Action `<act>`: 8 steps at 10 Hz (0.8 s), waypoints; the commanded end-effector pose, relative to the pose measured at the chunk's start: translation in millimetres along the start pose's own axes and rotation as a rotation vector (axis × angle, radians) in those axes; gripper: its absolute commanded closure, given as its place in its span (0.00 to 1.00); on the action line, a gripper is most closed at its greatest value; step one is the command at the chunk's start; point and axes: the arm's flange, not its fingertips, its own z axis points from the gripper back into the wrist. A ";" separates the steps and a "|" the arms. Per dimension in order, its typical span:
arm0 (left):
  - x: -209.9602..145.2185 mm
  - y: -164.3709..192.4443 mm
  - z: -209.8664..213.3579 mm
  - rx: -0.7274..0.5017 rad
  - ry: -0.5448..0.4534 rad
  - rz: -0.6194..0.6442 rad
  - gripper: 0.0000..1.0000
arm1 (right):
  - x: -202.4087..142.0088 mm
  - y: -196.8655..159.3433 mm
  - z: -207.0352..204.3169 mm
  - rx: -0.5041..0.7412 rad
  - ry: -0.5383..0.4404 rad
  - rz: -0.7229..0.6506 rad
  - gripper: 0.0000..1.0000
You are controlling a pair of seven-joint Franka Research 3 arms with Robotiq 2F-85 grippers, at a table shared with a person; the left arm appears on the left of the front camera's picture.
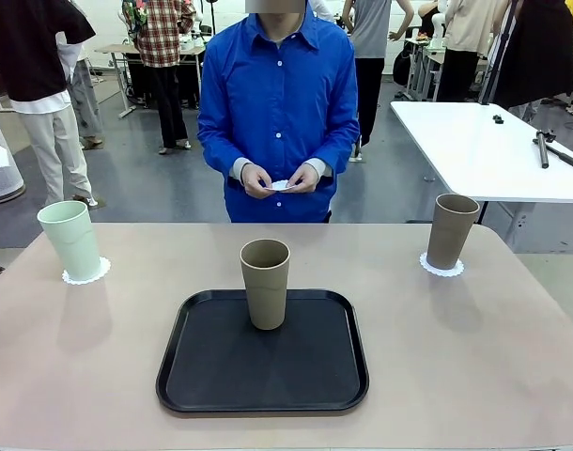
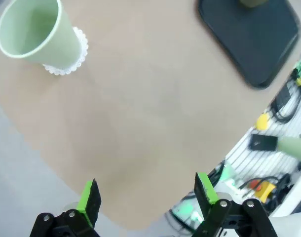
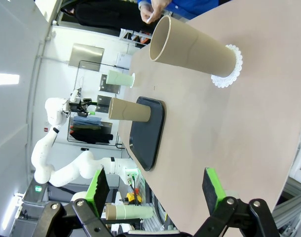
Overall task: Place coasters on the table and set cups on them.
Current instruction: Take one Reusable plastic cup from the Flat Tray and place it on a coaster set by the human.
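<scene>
A mint green cup (image 1: 70,240) stands on a coaster (image 1: 85,273) at the table's (image 1: 456,357) far left. One tan cup (image 1: 452,230) stands on a coaster (image 1: 441,267) at the far right. Another tan cup (image 1: 265,282) stands on the black tray (image 1: 263,362). The person holds a third coaster (image 1: 282,185) in both hands. My left gripper (image 2: 146,195) is open and hovers high over bare table, with the mint cup (image 2: 34,32) far ahead. My right gripper (image 3: 155,186) is open above the table's edge, short of the tan cup (image 3: 192,47) on its coaster (image 3: 229,69).
The black tray (image 2: 254,34) lies at the table's middle near the robot's side. A white table (image 1: 484,141) stands behind on the right. In the right wrist view the left arm (image 3: 38,169) shows beyond the tray (image 3: 150,133).
</scene>
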 end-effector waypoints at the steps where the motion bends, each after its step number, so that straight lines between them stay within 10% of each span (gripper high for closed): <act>1: -27.8 51.8 13.7 -0.322 -0.207 0.110 0.00 | 0.1 0.3 -0.5 -0.006 0.004 -0.002 0.00; 4: -75.5 107.7 -0.5 -0.631 -0.489 0.221 0.00 | 0.1 0.3 -0.5 -0.006 0.004 -0.002 0.00; 8: -115.8 143.0 -21.7 -0.764 -0.573 0.307 0.00 | 0.1 0.3 -0.5 -0.006 0.004 -0.002 0.00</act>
